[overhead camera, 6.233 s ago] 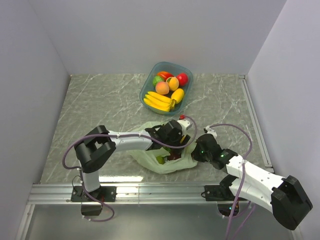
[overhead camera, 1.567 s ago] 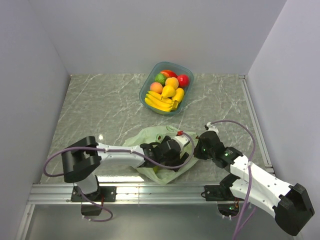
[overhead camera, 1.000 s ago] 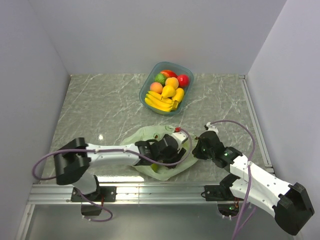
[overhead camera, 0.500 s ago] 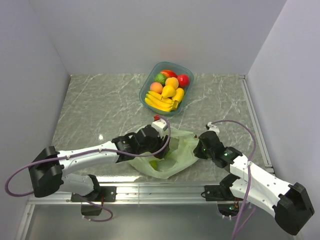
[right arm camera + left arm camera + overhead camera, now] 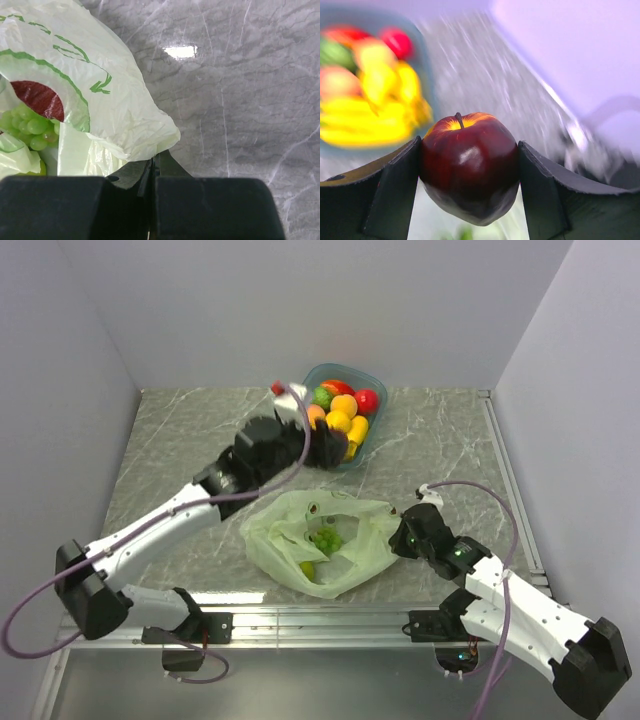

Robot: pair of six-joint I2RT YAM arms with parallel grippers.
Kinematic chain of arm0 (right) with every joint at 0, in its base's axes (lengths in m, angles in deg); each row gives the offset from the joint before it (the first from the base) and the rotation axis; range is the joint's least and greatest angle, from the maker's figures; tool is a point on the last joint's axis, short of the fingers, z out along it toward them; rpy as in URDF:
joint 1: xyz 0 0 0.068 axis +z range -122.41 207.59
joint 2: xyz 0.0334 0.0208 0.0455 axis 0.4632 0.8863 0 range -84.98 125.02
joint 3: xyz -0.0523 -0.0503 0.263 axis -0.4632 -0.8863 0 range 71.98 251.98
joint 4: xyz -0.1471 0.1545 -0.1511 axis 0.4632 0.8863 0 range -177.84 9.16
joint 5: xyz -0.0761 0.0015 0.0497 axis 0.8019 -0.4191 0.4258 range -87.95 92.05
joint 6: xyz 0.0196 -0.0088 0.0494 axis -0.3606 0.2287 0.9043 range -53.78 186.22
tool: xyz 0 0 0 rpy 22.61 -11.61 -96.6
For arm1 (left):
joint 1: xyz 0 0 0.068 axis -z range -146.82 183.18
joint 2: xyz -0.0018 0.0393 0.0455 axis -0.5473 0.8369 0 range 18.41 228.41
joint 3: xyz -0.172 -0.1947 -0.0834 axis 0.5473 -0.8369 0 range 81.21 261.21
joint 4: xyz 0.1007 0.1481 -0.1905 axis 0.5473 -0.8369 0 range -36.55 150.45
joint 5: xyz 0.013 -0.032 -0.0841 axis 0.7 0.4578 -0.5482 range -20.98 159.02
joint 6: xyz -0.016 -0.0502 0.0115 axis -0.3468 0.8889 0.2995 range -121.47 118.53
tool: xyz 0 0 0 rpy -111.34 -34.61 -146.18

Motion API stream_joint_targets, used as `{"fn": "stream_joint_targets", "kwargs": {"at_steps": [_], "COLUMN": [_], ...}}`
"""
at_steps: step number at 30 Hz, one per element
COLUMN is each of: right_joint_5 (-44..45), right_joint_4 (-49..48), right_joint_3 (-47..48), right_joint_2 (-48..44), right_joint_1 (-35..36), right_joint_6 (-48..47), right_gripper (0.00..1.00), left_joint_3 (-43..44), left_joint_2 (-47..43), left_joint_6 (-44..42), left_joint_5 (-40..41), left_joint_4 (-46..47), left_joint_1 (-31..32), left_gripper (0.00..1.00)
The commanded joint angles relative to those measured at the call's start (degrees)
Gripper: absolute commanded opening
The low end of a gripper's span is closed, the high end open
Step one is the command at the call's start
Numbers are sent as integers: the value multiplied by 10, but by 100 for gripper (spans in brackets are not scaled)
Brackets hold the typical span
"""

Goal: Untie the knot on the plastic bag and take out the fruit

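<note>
Open plastic bag (image 5: 285, 530), edge pinched shut in right gripper (image 5: 151, 167); left gripper (image 5: 469, 172) clamps dark red apple (image 5: 470, 150) near 12 o'clock bowl (image 5: 340, 366); grapes (image 5: 326, 539), perhaps more, remain.

The plastic bag (image 5: 350, 520) is translucent pale green, with darker green printed lines and a dark red patch; the grapes (image 5: 326, 538) inside it are light green. The apple (image 5: 469, 165) is glossy dark red with a yellow-orange blush at its stem. Beyond the bag, the bowl (image 5: 345, 367) is teal, the counter (image 5: 180, 440) grey with white veins.
</note>
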Motion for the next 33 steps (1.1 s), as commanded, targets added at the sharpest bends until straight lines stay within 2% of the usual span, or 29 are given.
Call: {"fn": "stream_joint_targets", "kwargs": {"at_steps": [1,8,11,17,20,21,23,24,26,27,29,33], "right_joint_5": [13,2,-3,-22,-23,-23,-22,-21,-20,-21,-21,-22], "right_joint_4": [8,6,1,-8,-7,-6,-1,0,1,2,3,3], "right_joint_3": [26,41,43,42,44,46,49,49,49,50,50,51], "right_joint_2": [-15,-9,-1,12,16,19,20,21,23,24,26,26], "right_joint_1": [4,5,5,6,5,5,5,5,6,5,5,5], "right_joint_6": [-4,-30,-41,-55,-60,-64,-66,-67,-69,-70,-71,-74], "right_gripper": [0,0,0,0,0,0,0,0,0,0,0,0], "left_joint_3": [67,192,260,361,393,406,416,419,420,421,424,403], "left_joint_2": [58,227,309,456,499,508,525,527,527,527,521,502], "left_joint_6": [-14,8,-4,-40,-45,-43,-36,-34,-30,-29,-29,-39], "left_joint_5": [10,-57,-75,-93,-98,-100,-113,-117,-126,-124,-108,-100], "left_joint_4": [30,111,116,124,130,130,132,134,138,138,125,121], "left_joint_1": [-61,-193,-214,-224,-227,-228,-229,-229,-230,-229,-230,-230], "left_gripper": [28,30,31,41,53,61,70,79,86,93,97,99]}}
